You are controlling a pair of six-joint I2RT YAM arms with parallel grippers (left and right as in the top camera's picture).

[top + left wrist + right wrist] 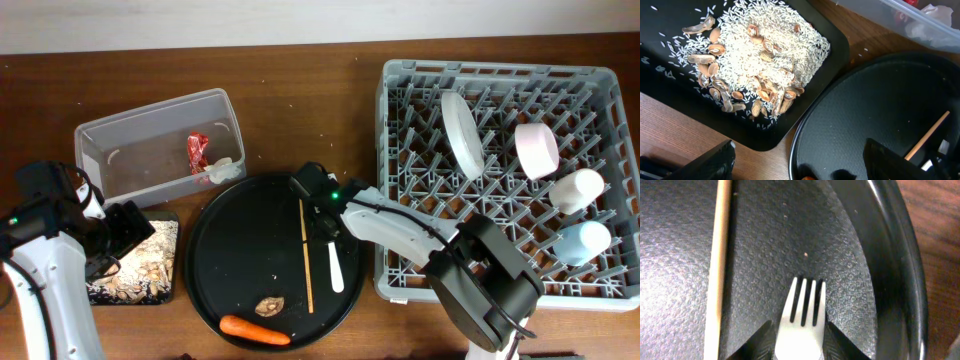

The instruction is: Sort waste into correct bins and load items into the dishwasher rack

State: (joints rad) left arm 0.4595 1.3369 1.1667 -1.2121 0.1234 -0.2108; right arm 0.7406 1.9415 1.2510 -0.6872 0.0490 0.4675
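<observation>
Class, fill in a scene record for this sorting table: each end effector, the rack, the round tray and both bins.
left end effector: open, holding nothing
right end effector: shut on fork, which lies on round tray
rack: plate, bowl, white cup, blue cup
round tray: fork, stick, carrot, brown lump
clear tub: red wrapper, crumpled paper
black tray: food scraps

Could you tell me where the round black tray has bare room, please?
The round tray is bare on its left, rim to wooden stick. Crowded: fork and right gripper beyond the stick, carrot and brown lump in front.
</observation>
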